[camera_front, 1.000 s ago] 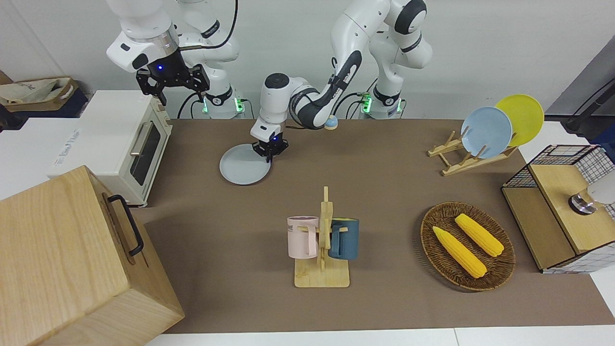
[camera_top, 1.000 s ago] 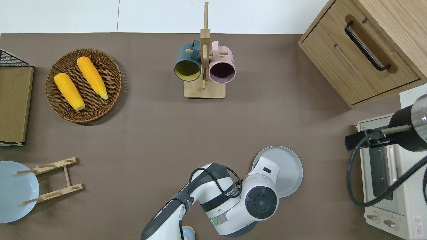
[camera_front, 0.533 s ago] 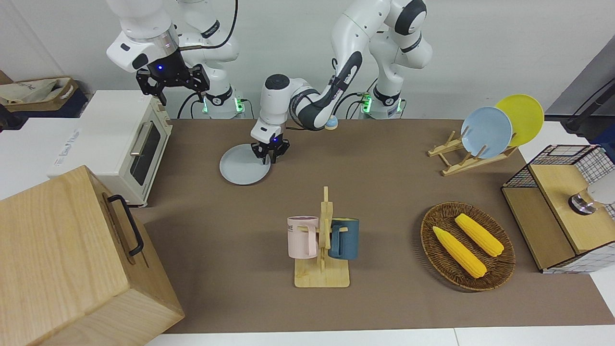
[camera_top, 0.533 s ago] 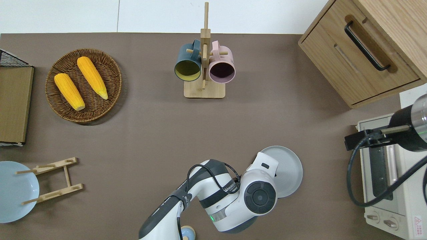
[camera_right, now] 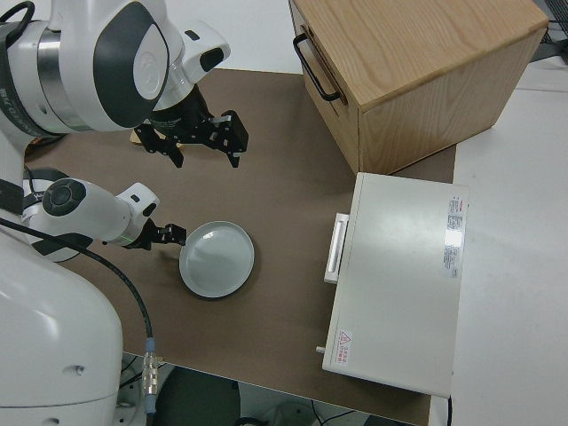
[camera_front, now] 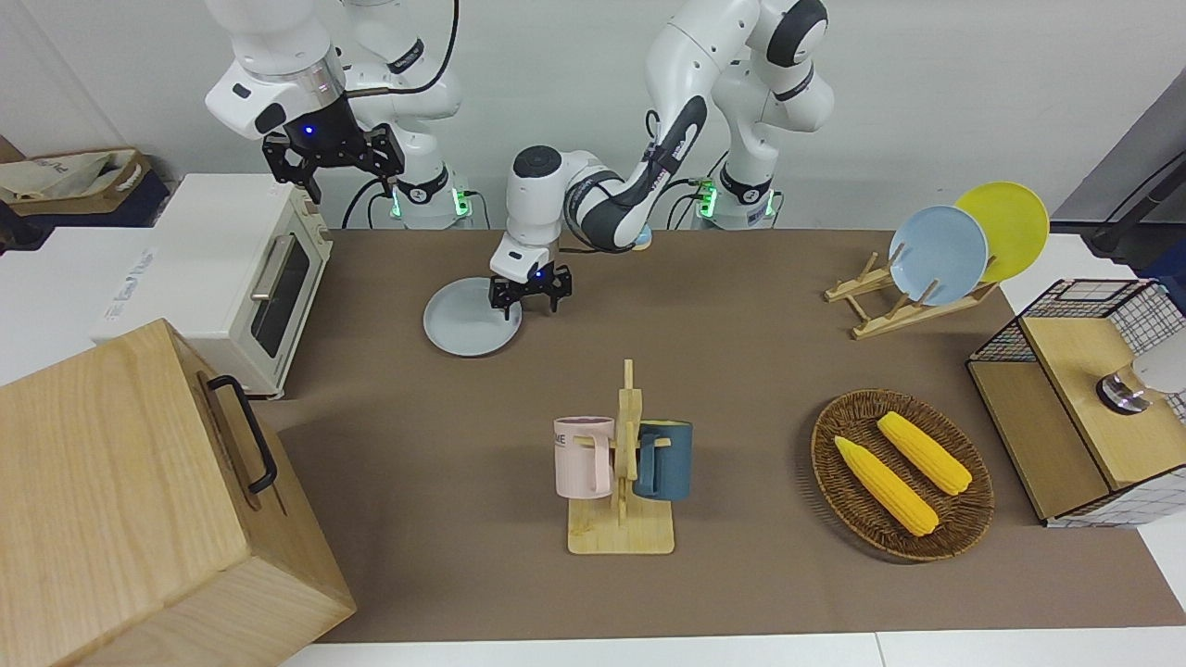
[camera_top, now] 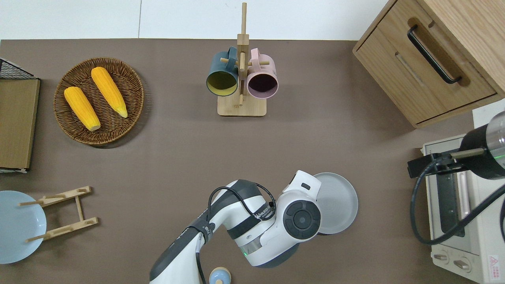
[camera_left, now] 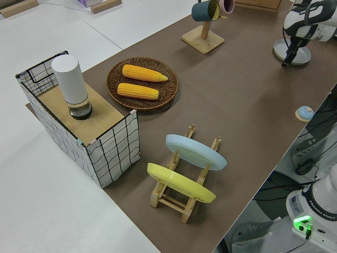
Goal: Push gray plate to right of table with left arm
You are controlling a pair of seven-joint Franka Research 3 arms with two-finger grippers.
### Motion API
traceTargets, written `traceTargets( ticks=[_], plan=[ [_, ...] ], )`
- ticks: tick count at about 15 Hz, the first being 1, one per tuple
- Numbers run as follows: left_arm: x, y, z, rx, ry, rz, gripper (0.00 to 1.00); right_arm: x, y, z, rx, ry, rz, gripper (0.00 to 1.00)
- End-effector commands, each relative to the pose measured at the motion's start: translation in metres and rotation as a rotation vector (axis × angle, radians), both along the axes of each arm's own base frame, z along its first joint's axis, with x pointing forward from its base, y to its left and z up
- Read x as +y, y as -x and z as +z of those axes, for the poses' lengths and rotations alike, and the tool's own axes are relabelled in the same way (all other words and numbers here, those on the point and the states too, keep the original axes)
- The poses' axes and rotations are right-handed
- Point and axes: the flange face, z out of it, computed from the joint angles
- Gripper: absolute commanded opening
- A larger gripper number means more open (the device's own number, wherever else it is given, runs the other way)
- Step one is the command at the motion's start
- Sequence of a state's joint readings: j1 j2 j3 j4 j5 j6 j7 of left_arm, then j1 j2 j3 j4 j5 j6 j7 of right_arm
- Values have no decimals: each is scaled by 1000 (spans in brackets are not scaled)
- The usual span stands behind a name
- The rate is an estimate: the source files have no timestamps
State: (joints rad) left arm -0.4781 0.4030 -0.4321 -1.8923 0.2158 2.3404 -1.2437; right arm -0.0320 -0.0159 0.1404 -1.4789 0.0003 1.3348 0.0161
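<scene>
gray plate (camera_front: 471, 318) lies flat on the table (camera_front: 741, 306) toward the right arm's end, near the toaster oven (camera_front: 246, 278); my left gripper (camera_front: 530, 298) sits at its rim, fingers spread, gripping nothing; push looks over; right arm parked.

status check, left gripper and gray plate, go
Left gripper open, low at the gray plate's rim on the left-arm side. Plate flat on table, near the toaster oven. Right arm parked.
</scene>
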Motion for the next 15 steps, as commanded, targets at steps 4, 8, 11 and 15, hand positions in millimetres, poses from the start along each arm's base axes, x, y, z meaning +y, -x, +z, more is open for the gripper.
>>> traceTargets(
  ticks=[4,8,11,15],
  plan=[
    [74,-21,49,60,-36,-87,989,-1,3,4,4,-2,-14,983],
    [129,-40,84,117,-33,-129,991,-2,3,4,4,-1,-17,983],
    [177,-56,113,147,-23,-153,991,-2,3,4,4,-2,-15,983],
    [236,-69,140,183,-32,-194,991,-2,3,4,4,-2,-15,983]
  ],
)
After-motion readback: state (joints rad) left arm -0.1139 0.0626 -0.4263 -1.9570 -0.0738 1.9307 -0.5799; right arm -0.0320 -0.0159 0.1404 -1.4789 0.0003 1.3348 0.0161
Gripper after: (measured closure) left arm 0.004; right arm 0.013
